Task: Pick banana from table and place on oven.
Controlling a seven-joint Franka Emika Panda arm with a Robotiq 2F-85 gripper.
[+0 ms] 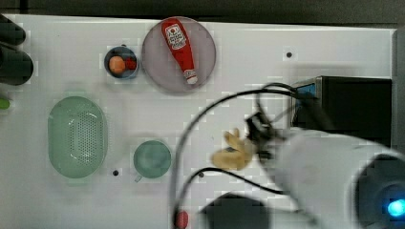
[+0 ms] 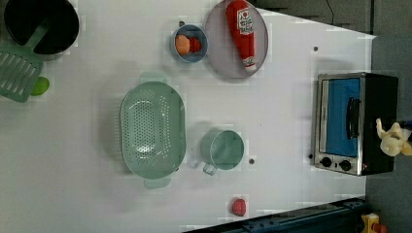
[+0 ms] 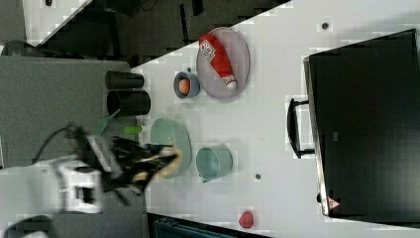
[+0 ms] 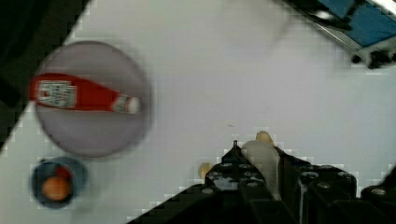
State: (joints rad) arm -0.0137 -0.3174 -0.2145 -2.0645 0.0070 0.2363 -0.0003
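Above the bench (image 1: 67,57), beside the oven (image 1: 356,107), the hand (image 1: 255,138) clenches the banana (image 1: 234,151); carry it level over the black top, then lower gently.

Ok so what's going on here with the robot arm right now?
The arm's gripper is shut on the banana and holds it up off the white table. The oven stands at the table's edge with its black top bare, so the banana has not yet been placed there.
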